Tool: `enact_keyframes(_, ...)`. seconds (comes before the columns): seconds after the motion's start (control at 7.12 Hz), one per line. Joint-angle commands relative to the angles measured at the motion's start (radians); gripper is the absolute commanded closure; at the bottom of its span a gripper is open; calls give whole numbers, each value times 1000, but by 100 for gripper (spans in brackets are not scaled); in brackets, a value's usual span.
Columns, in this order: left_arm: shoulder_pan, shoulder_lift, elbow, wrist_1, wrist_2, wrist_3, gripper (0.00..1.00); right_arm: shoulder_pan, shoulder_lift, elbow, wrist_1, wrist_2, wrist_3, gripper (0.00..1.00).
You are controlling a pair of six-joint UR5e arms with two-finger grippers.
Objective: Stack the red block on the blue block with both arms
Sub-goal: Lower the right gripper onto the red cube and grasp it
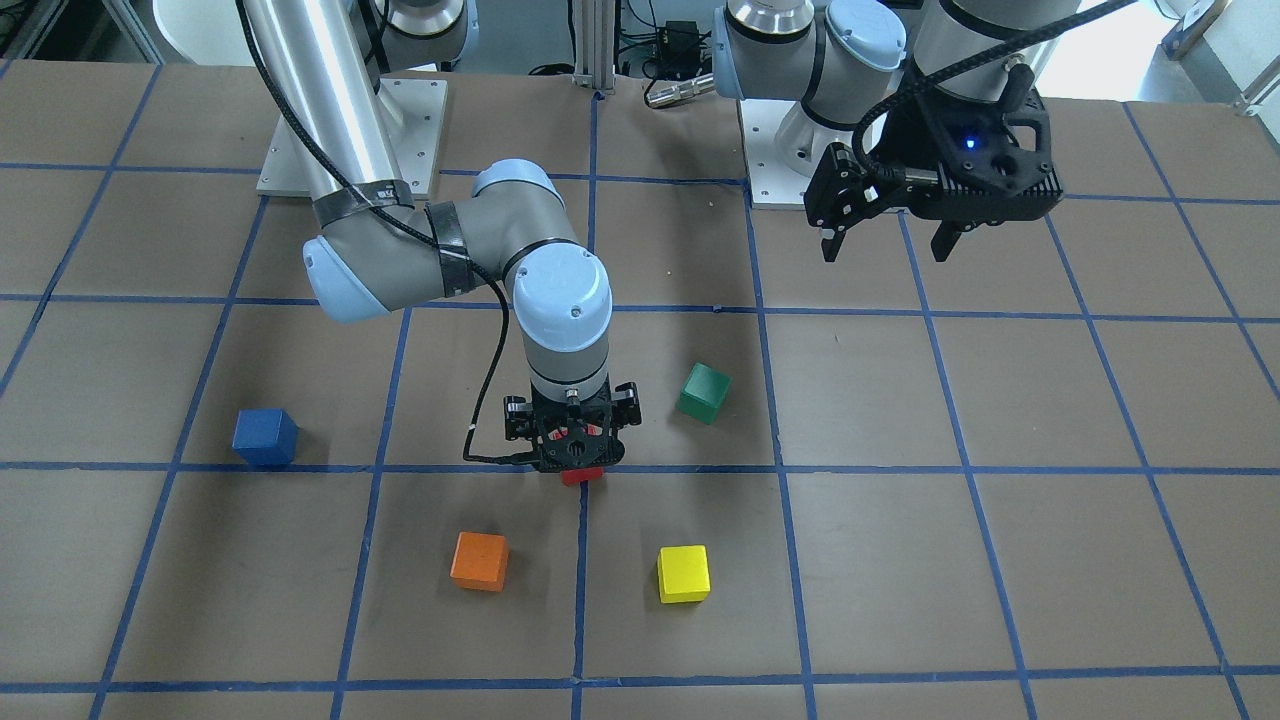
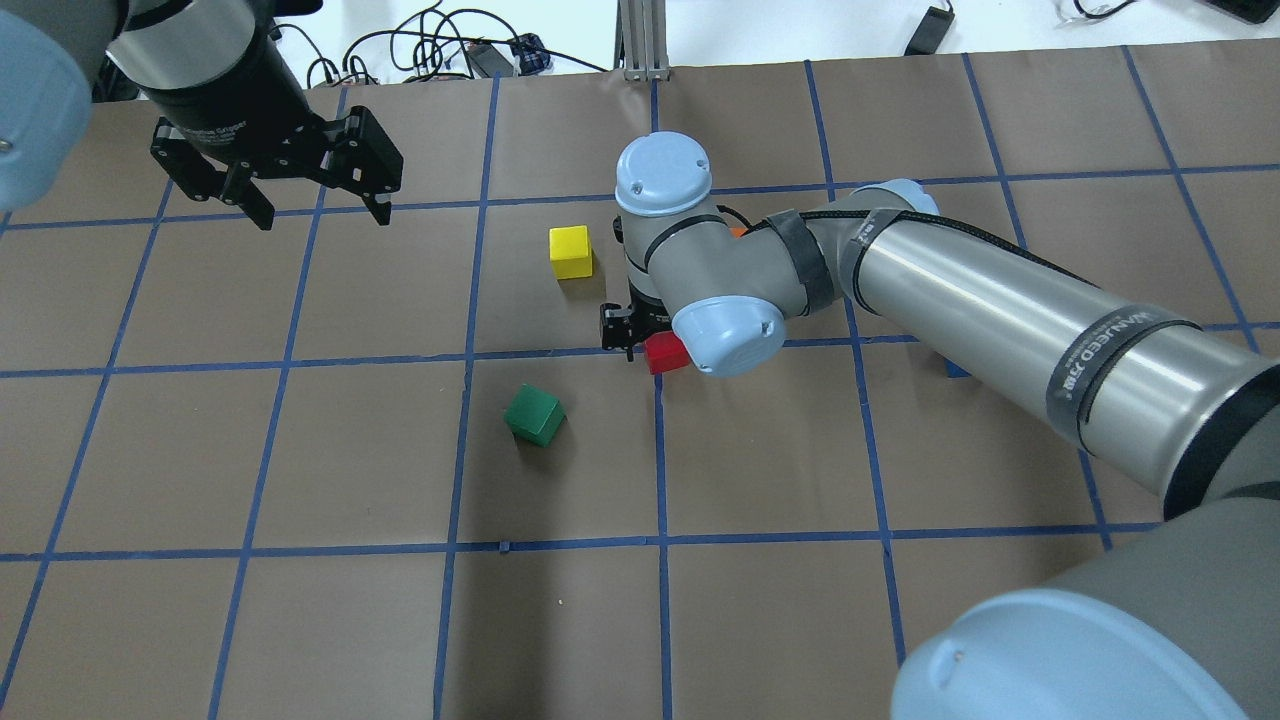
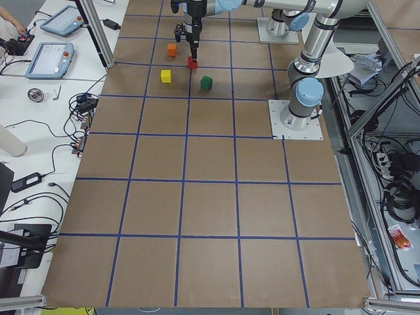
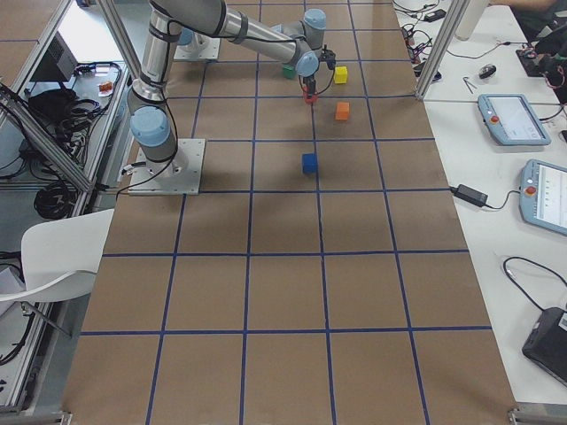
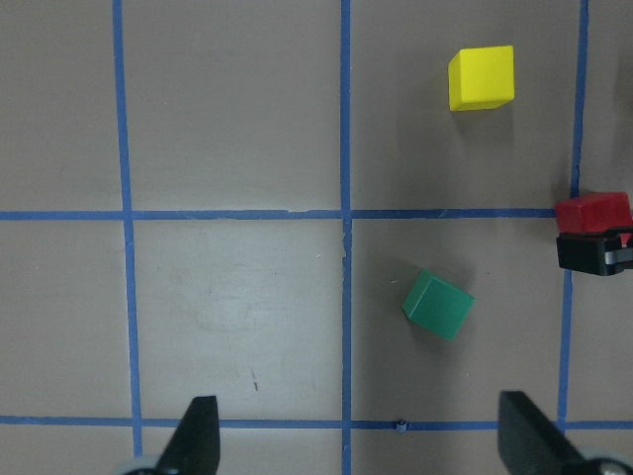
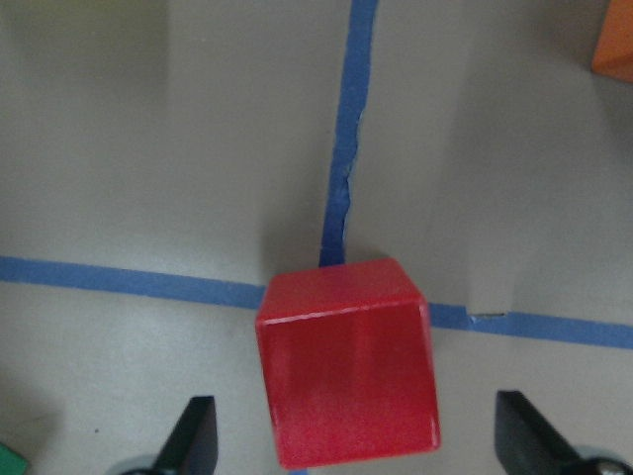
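Note:
The red block [image 1: 581, 477] sits on the table at a crossing of blue tape lines. My right gripper [image 1: 578, 462] points straight down over it. In the right wrist view the red block [image 6: 346, 366] lies between the open fingers [image 6: 198, 435], which do not touch it. The blue block [image 1: 265, 437] stands alone on the robot's right side; it also shows in the exterior right view [image 4: 309, 163]. My left gripper [image 1: 890, 235] is open and empty, held high near its base; its fingertips [image 5: 198, 435] are spread wide.
A green cube [image 1: 704, 392] lies tilted close to the right gripper. An orange cube [image 1: 479, 560] and a yellow cube [image 1: 683, 573] stand on the far side of the red block. The arm base plates [image 1: 420, 100] are at the robot's edge.

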Motion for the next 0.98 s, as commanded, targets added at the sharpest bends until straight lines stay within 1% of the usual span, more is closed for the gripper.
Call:
enact_keyframes(0.0, -2, -6, 12, -2, -5, -2, 0, 1, 8, 0, 4, 1, -3, 31)
enact_keyframes(0.14, -3, -5, 9, -2, -7, -5, 0, 1, 7, -2, 4, 1, -6, 82)
enact_keyframes(0.28, -3, -4, 7, -3, -7, -5, 0, 1, 5, -5, 5, 1, -6, 100)
enact_keyframes(0.56, -3, 1, 1, -3, -4, -5, 0, -1, -18, -8, 10, 1, -1, 100)
enact_keyframes(0.7, -3, -1, 2, -2, -5, -5, 0, -9, -63, -8, 36, -3, -1, 100)
enact_keyframes(0.84, -3, -1, 3, -2, -4, -5, 0, -36, -125, -10, 120, -5, -3, 100)
